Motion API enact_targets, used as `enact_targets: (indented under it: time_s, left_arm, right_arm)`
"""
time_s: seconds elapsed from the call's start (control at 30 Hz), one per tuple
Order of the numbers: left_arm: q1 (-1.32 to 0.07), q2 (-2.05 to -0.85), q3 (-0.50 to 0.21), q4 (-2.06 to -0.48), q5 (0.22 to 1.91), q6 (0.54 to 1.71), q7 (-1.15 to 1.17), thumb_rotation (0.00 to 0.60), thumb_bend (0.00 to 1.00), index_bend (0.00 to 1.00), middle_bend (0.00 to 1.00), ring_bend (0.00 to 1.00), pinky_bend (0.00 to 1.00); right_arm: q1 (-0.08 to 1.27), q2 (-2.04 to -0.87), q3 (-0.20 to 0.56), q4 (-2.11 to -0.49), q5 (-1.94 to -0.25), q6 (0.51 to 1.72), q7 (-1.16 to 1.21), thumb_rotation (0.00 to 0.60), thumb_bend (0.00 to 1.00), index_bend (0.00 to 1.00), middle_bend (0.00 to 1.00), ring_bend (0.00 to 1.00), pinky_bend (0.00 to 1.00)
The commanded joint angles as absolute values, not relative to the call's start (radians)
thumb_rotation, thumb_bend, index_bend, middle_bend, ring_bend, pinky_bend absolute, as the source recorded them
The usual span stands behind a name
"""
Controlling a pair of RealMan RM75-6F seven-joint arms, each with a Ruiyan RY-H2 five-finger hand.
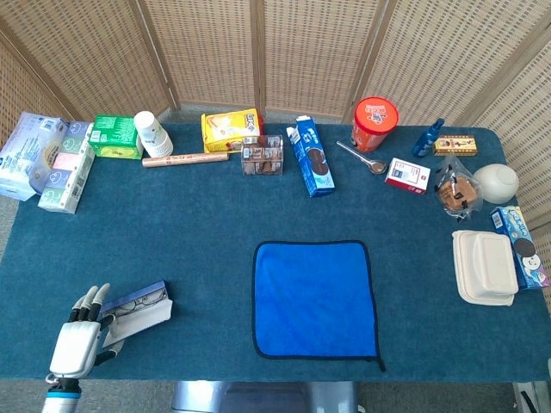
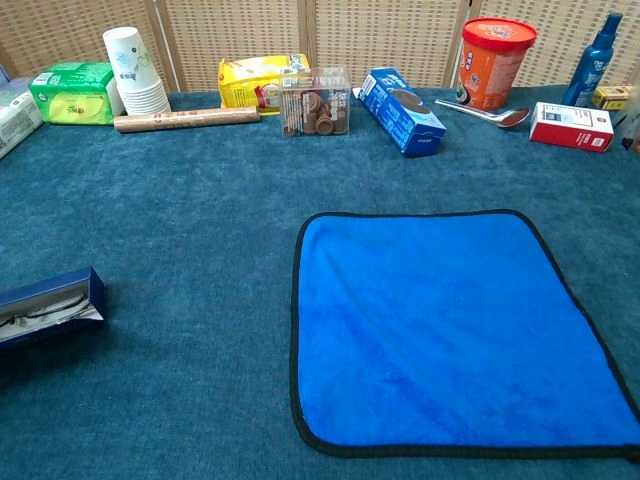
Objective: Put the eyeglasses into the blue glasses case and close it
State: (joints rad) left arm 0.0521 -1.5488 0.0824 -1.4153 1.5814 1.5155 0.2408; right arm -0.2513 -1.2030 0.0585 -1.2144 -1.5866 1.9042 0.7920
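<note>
The blue glasses case (image 1: 148,313) lies open at the table's near left, showing its white lining. The eyeglasses (image 1: 136,301) sit inside it, thin dark frames against the lining. My left hand (image 1: 77,340) is at the case's left end and holds it there, its fingers stretched along that end. In the chest view the case (image 2: 60,287) appears at the left edge with the eyeglasses (image 2: 40,308) in it; the hand is outside that view. My right hand appears in neither view.
A blue cloth (image 1: 314,298) is spread at the near middle. Along the back stand tissue packs (image 1: 47,163), a paper cup (image 1: 151,133), snack boxes (image 1: 312,157) and a red tub (image 1: 375,123). White lidded containers (image 1: 485,267) sit at the right edge.
</note>
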Motion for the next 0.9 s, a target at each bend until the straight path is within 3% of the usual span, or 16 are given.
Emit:
enact_targets:
  time_s: [0.03,0.9]
  left_arm:
    - [0.057,-1.544,0.079,-1.422,1.571,1.517,0.246,0.48,0.3,0.2,0.03,0.0,0.09]
    - [0.057,-1.528,0.044,-1.432,1.504,1.504,0.283,0.467,0.3,0.15,0.0,0.0,0.09]
  right_arm:
    - [-0.251,-1.205,0.059,-1.211,-1.585,1.903,0.796,0.339,0.33,0.0,0.13,0.0,0.12]
    - [-0.25,-1.21,0.063,-1.205,-1.584,1.899,0.81,0.339,0.33,0.0,0.13,0.0,0.13]
